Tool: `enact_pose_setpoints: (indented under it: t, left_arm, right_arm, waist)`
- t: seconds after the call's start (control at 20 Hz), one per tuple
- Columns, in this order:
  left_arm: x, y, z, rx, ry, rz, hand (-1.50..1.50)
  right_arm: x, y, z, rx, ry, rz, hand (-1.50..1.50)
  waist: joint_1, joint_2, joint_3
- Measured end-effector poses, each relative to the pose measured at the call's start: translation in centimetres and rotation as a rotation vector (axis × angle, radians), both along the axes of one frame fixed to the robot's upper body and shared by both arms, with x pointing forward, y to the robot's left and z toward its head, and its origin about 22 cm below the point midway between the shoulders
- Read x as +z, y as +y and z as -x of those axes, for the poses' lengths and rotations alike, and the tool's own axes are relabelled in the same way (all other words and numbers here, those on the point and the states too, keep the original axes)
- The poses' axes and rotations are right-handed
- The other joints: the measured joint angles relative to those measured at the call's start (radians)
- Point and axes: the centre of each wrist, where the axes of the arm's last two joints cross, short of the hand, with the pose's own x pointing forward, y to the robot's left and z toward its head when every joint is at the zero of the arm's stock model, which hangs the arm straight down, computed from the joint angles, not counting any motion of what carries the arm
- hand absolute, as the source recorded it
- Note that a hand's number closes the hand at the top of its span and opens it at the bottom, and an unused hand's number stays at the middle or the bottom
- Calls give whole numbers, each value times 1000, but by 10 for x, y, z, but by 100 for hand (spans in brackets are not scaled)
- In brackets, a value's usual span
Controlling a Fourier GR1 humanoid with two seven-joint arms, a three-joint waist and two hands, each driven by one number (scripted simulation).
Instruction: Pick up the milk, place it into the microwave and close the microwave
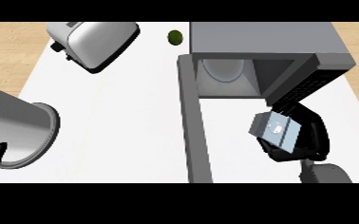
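Milk point(275, 132) gripped in right hand point(316, 135), before open microwave point(266, 38), door point(193, 123) alongside, toaster point(95, 40) far left

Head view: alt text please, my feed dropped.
The black right hand holds the small grey-blue milk carton just outside the open grey microwave, whose door stands open at the left. A silver toaster and a small green round object sit on the white counter.
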Motion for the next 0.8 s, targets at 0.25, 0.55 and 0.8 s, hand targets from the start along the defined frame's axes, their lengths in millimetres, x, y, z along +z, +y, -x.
enact_pose_setpoints:
  t: [0.25, 0.55, 0.8]
  left_arm:
    - [5, 8, 1, 2, 10, 1, -150]
    - [3, 15, 4, 9, 20, -8, -150]
    - [-3, 21, -2, 16, 18, -11, -150]
  right_arm:
    - [23, 32, -23, -16, -2, 69, 150]
    - [45, 55, -61, -47, 20, 134, 150]
    - [51, 60, -89, -73, 19, 167, 150]
  waist:
    - [2, 0, 0]
    - [7, 2, 0]
    - [-4, -7, 4]
